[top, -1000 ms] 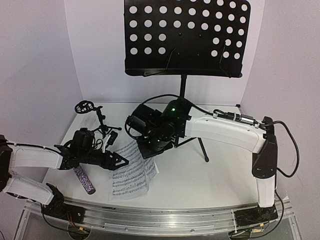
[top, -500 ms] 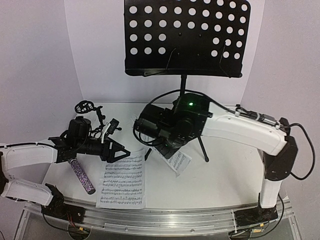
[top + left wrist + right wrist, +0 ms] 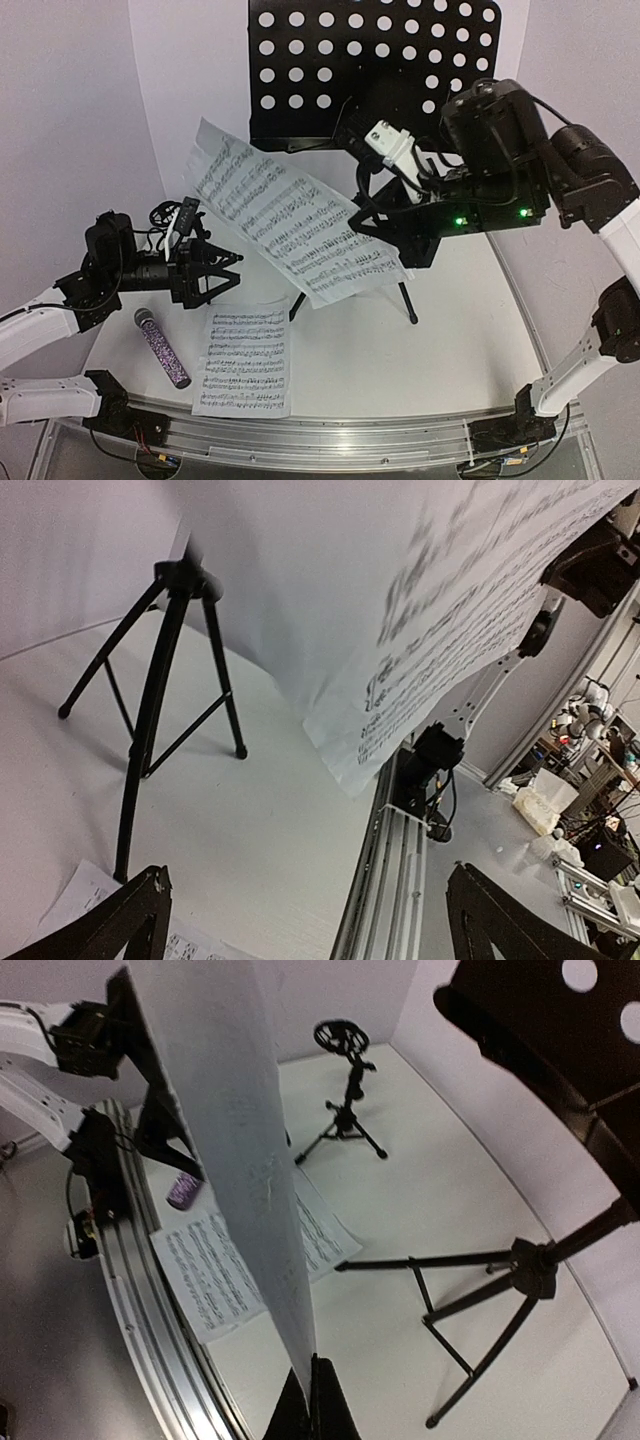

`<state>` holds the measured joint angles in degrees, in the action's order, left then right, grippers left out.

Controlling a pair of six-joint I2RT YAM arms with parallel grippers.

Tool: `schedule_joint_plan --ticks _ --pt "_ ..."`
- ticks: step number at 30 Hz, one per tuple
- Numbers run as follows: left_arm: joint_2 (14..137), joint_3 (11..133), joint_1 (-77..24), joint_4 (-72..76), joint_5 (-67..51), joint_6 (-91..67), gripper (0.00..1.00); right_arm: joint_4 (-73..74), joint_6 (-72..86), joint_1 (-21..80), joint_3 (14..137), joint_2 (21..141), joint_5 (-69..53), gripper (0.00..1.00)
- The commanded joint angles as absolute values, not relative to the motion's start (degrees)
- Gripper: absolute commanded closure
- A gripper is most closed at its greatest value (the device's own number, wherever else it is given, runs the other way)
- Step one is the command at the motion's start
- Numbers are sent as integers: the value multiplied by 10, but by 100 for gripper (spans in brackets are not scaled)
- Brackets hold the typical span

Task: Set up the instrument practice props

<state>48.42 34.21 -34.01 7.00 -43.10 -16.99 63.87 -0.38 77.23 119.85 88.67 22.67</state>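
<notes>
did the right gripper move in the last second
Yes. The right gripper went from low over the table, near the music stand legs, up and right to just under its tray, lifting a sheet-music page.

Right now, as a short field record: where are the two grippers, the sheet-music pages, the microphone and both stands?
right gripper: shut on a white sheet-music page, held up in the air
black perforated music stand tray: upright, no page on it
left gripper: open, empty, over the white table
second sheet-music page: flat on the table
purple glitter microphone: lying left of that page
small black tripod mic stand: upright, clip empty
</notes>
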Motion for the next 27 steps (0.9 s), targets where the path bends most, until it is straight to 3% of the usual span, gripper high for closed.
schedule_joint_plan --ticks 1,9,11,16,20,22,27 --pt "501 425 -337 125 -493 -167 3 464 -62 774 1163 852 135 100" --pt "530 530 -337 177 -498 -212 2 413 -76 773 1200 875 101 100" --pt "532 543 -337 163 -487 -208 6 408 -79 773 1204 871 107 100" --pt "532 558 -337 186 -495 -255 36 363 -76 770 1176 842 103 100" --pt "551 602 -337 182 -491 -279 82 333 -66 768 1156 831 116 100" --pt "561 629 -337 164 -493 -283 99 321 -63 767 1151 832 129 100" --pt "583 693 -337 117 -500 -272 100 316 -43 752 1152 841 169 100"
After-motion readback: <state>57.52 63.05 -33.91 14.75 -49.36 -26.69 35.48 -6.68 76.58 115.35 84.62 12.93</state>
